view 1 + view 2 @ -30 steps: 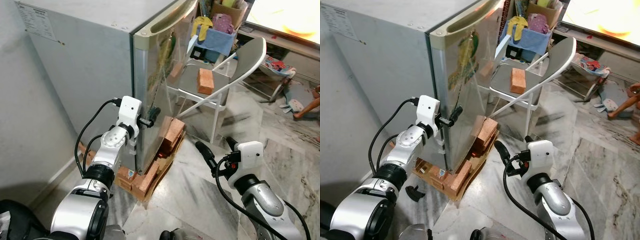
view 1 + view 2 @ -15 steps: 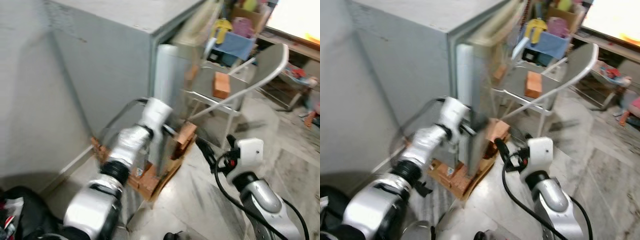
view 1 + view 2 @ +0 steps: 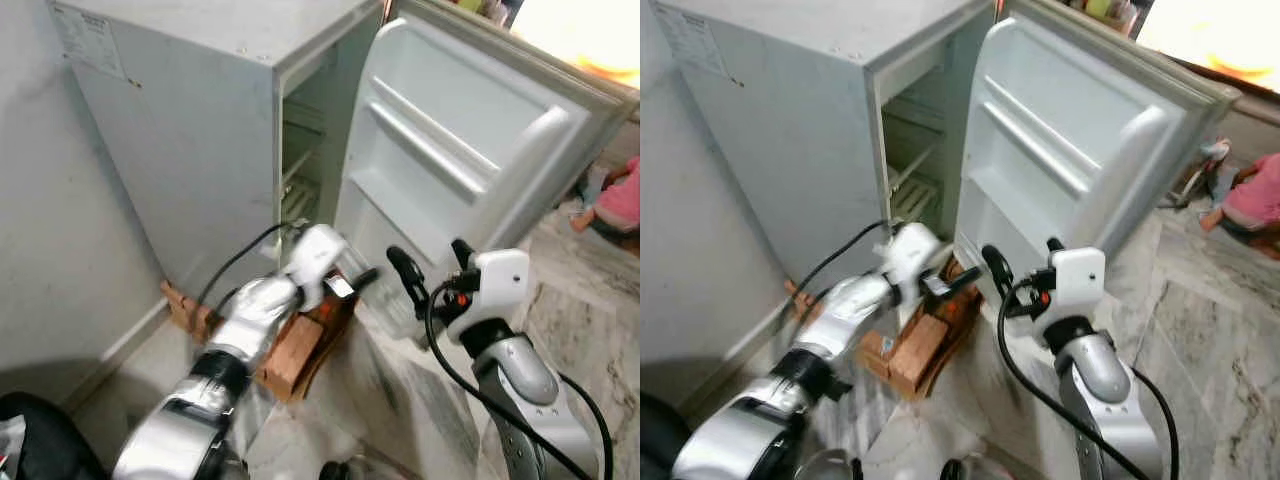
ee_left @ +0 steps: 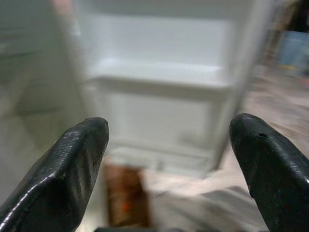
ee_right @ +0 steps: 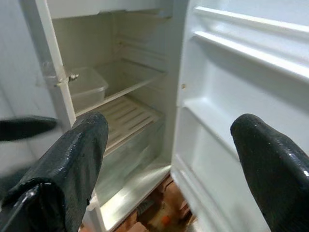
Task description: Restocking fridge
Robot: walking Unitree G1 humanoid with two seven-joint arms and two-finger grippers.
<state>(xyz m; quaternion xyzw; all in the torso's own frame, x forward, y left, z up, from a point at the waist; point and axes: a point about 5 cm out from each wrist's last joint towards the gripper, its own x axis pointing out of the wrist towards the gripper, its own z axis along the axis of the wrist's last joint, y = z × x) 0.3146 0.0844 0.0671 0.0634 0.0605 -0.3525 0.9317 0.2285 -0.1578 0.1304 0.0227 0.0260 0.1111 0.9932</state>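
Marble floor (image 3: pixel 590 300) spreads under a small grey fridge (image 3: pixel 200 130) that stands against a pale wall, propped on a stack of bricks (image 3: pixel 290 355) with a wooden pallet edge showing. Its door (image 3: pixel 470 150) hangs wide, and the white door shelves and the wire racks inside (image 5: pixel 125 116) look bare apart from a clear lidded tub (image 5: pixel 89 87) on an upper rack. A person in pink (image 3: pixel 605 200) sits on the floor beyond the door.

Both end effectors are empty with fingers spread apart. The left end effector (image 3: pixel 360 280) reaches low, near the bottom edge of the door and just above the bricks; it is blurred. The right end effector (image 3: pixel 430 270) is held in front of the lower door shelves, pointing into the cabinet.

No item to stock is in either end effector, so my guess is that the door step is done and fetching goods comes next.

Risks from here, as I judge them:
- The fridge rests on loose-looking bricks; a knock from the left arm low down could rock it or shift a brick.
- Left unheld, the door may swing towards closing and strike the right arm.
- Turning away to fetch goods could swing an arm into the door.
- The person nearby sits close to the door's far side, so pushing it wider is unwise.
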